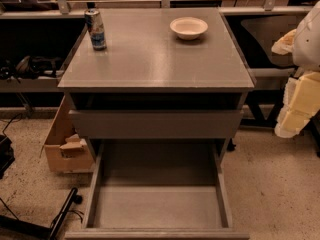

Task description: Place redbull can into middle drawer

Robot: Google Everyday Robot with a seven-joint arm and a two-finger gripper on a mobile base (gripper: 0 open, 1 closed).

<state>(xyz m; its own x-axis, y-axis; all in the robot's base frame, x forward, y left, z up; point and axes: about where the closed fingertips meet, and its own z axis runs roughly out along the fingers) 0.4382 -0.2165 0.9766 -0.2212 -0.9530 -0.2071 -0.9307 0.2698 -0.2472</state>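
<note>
The redbull can (95, 29), blue and silver, stands upright at the back left corner of the grey cabinet top (155, 59). The middle drawer (157, 206) is pulled far out toward me at the bottom of the view, and its flat floor holds nothing. My gripper (296, 106), cream and white, hangs at the right edge of the view, beside the cabinet's right side and higher than its top. It is far from the can and holds nothing that I can see.
A white bowl (188, 27) sits at the back right of the cabinet top. A plain grey drawer front (155, 124) stands a little out above the open drawer. A cardboard box (65, 144) is on the floor at the left, with a black bar (62, 214) near it.
</note>
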